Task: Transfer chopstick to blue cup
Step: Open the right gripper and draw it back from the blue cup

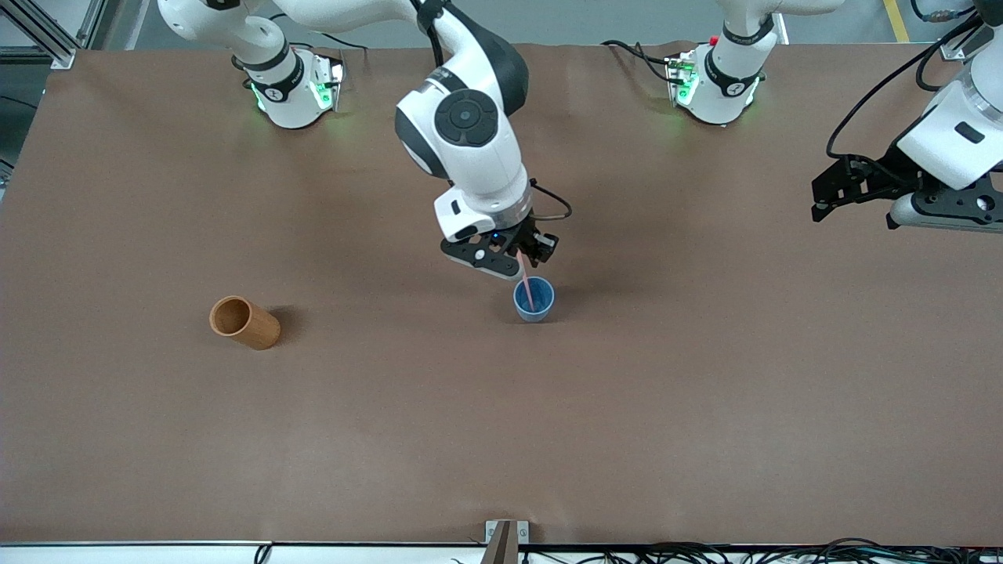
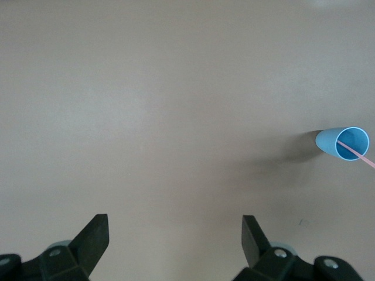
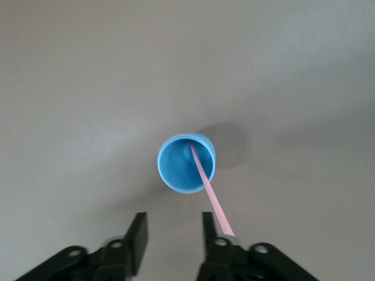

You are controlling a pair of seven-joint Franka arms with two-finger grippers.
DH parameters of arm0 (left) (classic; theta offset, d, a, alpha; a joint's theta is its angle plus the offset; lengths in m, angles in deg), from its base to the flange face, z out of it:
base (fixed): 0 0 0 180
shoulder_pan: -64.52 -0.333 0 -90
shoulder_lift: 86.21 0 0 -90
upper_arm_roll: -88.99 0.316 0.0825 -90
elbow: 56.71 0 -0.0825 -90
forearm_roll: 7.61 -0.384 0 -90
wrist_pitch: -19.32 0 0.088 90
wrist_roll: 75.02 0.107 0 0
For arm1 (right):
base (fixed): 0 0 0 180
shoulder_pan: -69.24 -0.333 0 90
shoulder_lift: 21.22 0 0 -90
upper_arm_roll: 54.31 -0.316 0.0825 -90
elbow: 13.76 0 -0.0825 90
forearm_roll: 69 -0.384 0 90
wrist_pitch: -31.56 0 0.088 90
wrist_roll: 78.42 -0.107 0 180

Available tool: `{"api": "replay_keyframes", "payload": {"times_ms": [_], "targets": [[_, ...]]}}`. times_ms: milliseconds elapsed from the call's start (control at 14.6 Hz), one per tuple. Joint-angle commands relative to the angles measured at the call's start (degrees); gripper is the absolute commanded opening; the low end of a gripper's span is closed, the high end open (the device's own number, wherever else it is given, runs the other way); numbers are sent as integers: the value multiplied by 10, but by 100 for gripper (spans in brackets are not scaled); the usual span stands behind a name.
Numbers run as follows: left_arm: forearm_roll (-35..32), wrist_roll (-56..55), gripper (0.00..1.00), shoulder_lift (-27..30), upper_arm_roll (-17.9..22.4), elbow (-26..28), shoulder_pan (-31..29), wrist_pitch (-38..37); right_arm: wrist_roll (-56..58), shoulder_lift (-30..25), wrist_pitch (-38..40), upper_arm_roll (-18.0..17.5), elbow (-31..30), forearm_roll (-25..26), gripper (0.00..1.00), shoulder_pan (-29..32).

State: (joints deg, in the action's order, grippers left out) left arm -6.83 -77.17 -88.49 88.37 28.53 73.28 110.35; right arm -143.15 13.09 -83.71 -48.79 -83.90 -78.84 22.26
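The blue cup [image 1: 534, 305] stands upright near the table's middle. The pink chopstick [image 1: 526, 286] stands in it, its lower end inside and its upper end leaning toward my right gripper [image 1: 523, 262], which hangs just above the cup. In the right wrist view the cup [image 3: 186, 164] is straight below the open right gripper [image 3: 174, 225]. There the chopstick [image 3: 210, 187] runs past the outer side of one finger [image 3: 210, 234], not between the two. My left gripper [image 1: 852, 215] waits open and empty above the left arm's end of the table. The left wrist view shows its gripper [image 2: 176, 225], the cup [image 2: 343, 143] and the chopstick [image 2: 354, 152].
An orange-brown wooden cup [image 1: 244, 322] stands upright toward the right arm's end of the table, at about the same distance from the front camera as the blue cup. The brown table [image 1: 705, 392] bears nothing else.
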Motion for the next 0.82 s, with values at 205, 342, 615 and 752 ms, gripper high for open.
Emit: {"api": "replay_keyframes", "payload": {"times_ms": [205,342,615,752], "targets": [[12,3,100,-7,1,-17,-2,-12,101,-143,145,-1,-48,84,98,92],[12,5,100,-6,1,-17,-2,-12,162,-214,157,0,-115,98,99,143],[12,2,100,-7,1,-17,-1,-12,314,-342,157,0,-244,106,99,253],[12,2,100,-7,0,-17,-1,-12,379,-386,157,-1,-290,106,99,312]]}}
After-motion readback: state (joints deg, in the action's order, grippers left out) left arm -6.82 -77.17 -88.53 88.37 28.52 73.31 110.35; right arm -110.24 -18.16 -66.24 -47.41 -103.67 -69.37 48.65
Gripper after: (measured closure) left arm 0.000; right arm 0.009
